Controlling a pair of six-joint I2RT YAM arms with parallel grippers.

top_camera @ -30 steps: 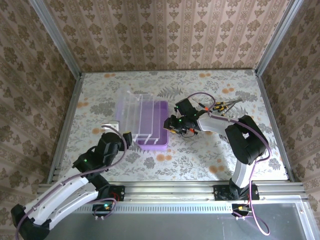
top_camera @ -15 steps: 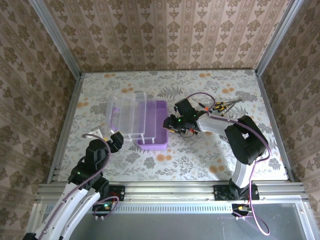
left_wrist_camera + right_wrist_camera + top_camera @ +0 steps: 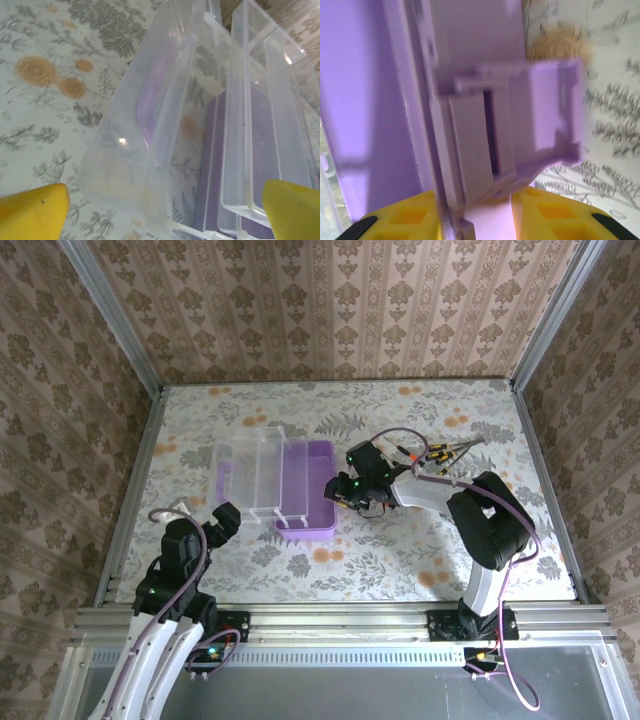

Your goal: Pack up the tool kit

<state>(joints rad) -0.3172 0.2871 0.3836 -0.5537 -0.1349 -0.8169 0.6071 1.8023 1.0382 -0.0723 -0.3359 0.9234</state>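
The purple tool kit box (image 3: 315, 490) sits mid-table with its clear lid (image 3: 252, 475) swung open, leaning out to the left. My left gripper (image 3: 226, 521) is open just in front of the lid's near corner and touches nothing. In the left wrist view its yellow fingertips (image 3: 31, 214) stand wide apart below the clear lid (image 3: 165, 125) and the purple box (image 3: 262, 125). My right gripper (image 3: 344, 490) is shut on the box's right wall. That wall and its latch (image 3: 540, 115) rise between the right gripper's (image 3: 487, 220) yellow fingers (image 3: 560, 215).
A bunch of tools with orange and yellow handles (image 3: 443, 452) lies behind the right arm, at the back right. Metal rails edge the table (image 3: 400, 570), and patterned walls close it in on three sides.
My left gripper has let go of the lid, opened wide and drawn back toward the near left. The lid has swung further open to the left. The right gripper has kept its hold.
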